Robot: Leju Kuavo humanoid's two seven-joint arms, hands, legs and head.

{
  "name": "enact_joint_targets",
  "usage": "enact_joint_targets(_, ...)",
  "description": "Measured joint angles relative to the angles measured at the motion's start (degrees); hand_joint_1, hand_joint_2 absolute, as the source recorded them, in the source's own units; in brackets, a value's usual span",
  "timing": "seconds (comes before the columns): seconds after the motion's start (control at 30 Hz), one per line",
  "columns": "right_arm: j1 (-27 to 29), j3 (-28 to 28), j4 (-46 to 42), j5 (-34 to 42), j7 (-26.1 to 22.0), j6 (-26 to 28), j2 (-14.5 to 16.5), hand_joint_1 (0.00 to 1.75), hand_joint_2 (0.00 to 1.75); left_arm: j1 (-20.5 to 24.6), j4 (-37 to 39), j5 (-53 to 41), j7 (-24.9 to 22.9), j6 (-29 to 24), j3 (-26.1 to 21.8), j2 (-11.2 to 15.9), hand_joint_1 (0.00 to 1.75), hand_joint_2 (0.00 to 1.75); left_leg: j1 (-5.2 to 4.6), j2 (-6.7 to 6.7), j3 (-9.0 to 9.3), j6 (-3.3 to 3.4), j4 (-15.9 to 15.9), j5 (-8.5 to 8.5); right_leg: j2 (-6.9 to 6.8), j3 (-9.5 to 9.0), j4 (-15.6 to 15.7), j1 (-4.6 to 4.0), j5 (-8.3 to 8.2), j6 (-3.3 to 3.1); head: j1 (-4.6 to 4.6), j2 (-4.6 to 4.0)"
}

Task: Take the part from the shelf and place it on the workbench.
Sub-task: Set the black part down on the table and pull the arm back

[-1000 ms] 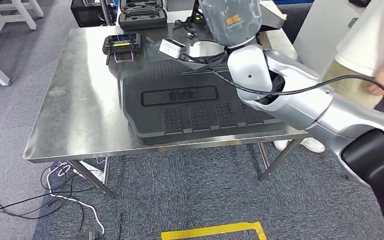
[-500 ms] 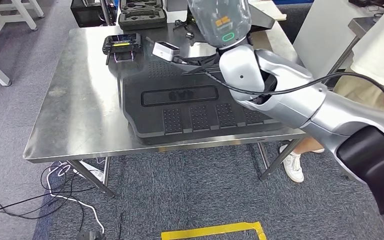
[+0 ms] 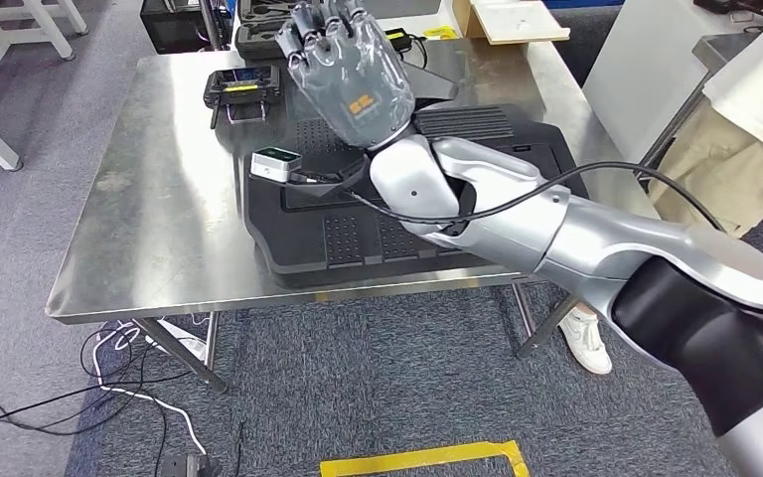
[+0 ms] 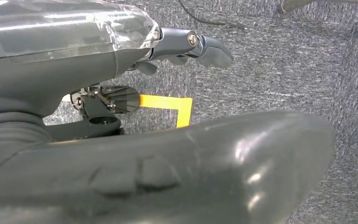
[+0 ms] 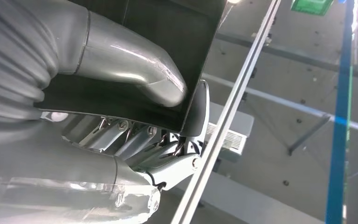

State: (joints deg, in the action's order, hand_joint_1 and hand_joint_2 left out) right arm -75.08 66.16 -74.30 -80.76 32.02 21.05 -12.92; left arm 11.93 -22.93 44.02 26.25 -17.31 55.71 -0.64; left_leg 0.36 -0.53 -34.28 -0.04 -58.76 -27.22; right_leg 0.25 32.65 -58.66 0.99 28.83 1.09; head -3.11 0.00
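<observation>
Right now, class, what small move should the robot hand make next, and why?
Probably lower the black part flat onto the table: the right robot hand grips its far edge, thumb pressed on it, while its near edge already rests there.

Workshop: steel workbench (image 3: 149, 229), equipment cases (image 3: 280, 30)

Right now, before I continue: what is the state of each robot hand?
Left robot hand: open, holding nothing.
Right robot hand: closed, holding a dark flat panel.
</observation>
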Motion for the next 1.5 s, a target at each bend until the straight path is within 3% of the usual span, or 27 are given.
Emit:
enact_joint_targets(0.03, 0.1, 0.4, 0.6, 0.0, 0.0, 0.0, 0.5, 1.35, 1.75, 0.0, 0.0, 0.0, -0.1, 0.0, 0.0, 0.0, 0.0, 0.0, 0.0, 0.0, 0.0, 0.0, 0.0, 0.0, 0.0, 0.0, 0.0, 0.0, 0.0, 0.0, 0.0, 0.0)
enact_joint_targets(0.13, 0.6, 1.7, 2.9, 0.0, 0.0, -0.9, 2.4, 0.05, 0.44, 0.0, 0.0, 0.1, -0.3, 0.0, 0.0, 0.0, 0.0, 0.0, 0.0, 0.0, 0.01, 0.0, 0.0, 0.0, 0.0, 0.0, 0.0, 0.0, 0.0, 0.0, 0.01, 0.0)
enact_joint_targets(0.17, 0.6, 2.1, 3.6, 0.0, 0.0, -1.6, 3.1, 0.0, 0.0, 0.0, 0.0, 0.2, -0.3, 0.0, 0.0, 0.0, 0.0, 0.0, 0.0, 0.0, 0.01, 0.0, 0.0, 0.0, 0.0, 0.0, 0.0, 0.0, 0.0, 0.0, 0.01, 0.0)
enact_joint_targets(0.5, 0.0, 5.1, 7.0, 0.0, 0.0, -9.4, 7.0, 0.0, 0.0, -0.2, 0.0, 1.4, -0.3, -0.2, 0.0, -0.1, 0.0, 0.0, 0.05, 0.0, 0.07, -0.01, 0.0, 0.01, 0.0, -0.06, 0.0, -0.05, 0.0, 0.0, 0.01, 0.0)
enact_joint_targets(0.93, -1.5, 5.7, 7.7, 0.0, -0.1, -14.8, 7.2, 0.0, 0.0, -0.4, 0.0, 2.3, -0.2, -0.8, 0.0, -0.1, 0.0, 0.0, 0.05, 0.01, 0.23, -0.01, 0.0, 0.01, 0.0, -0.22, 0.0, -0.05, 0.0, -0.01, 0.01, 0.0)
enact_joint_targets(1.27, -0.9, 5.3, 7.6, 0.0, -2.2, -22.3, 7.6, 0.0, 0.0, -0.5, 0.0, 3.7, 0.2, -0.8, 0.0, 0.0, 0.0, 0.0, 0.06, 0.01, 0.35, -0.01, 0.0, 0.01, 0.0, -0.32, 0.0, -0.05, 0.0, -0.01, 0.0, 0.0)
enact_joint_targets(1.5, -1.0, 3.3, 5.3, 0.0, -0.1, -30.4, 6.6, 0.0, 0.0, -0.8, 0.0, 4.9, 1.0, -0.8, 0.0, 0.0, 0.0, 0.0, 0.05, 0.02, 0.43, -0.02, 0.0, 0.02, 0.01, -0.4, 0.0, -0.05, -0.01, -0.01, 0.01, 0.0)
